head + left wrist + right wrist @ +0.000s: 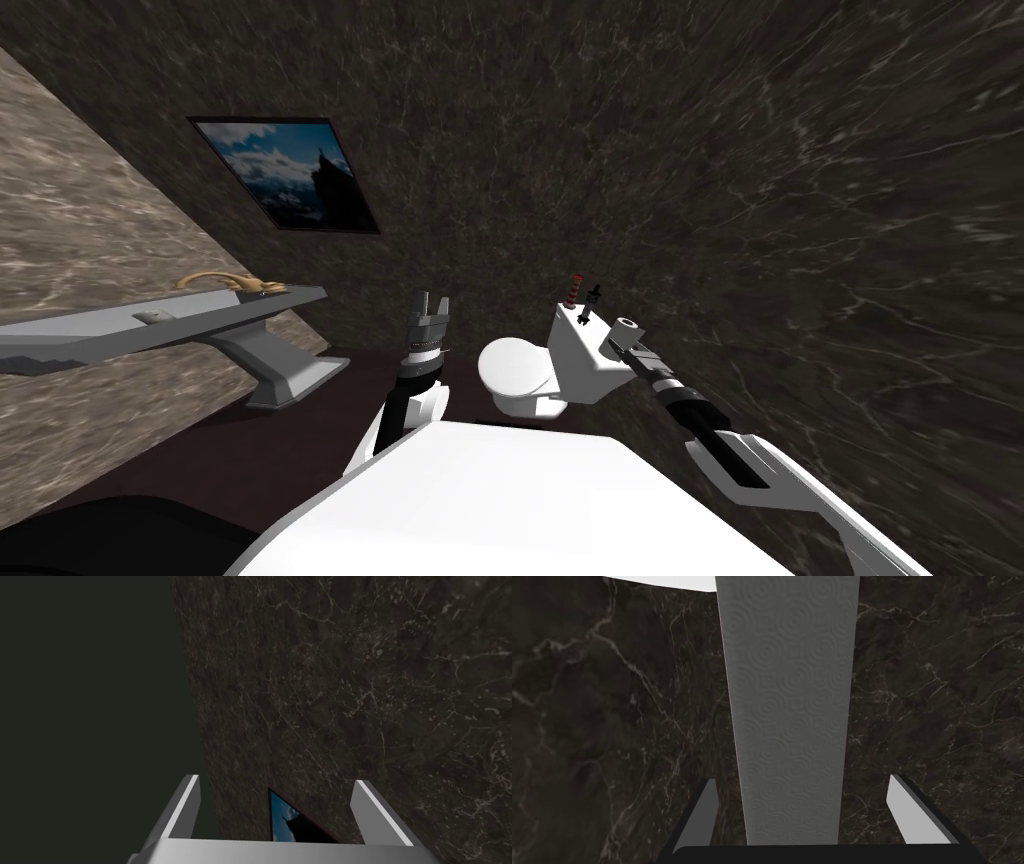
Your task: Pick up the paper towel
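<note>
Right gripper [803,778] gapes around the paper towel [789,701], centre frame, fingers clear of it, seemingly perched on the tank [580,355] edge: close off-centre and one blade knocks it off; left gripper [275,781] idles, spread.

Gaps are open on both sides of the paper towel [792,716], between the spread fingers [907,811] of your right gripper [803,778]. A dark wall [612,726] stands behind it. Two small items [573,290] stand on the toilet tank [580,360], apart from the paper towel.
</note>
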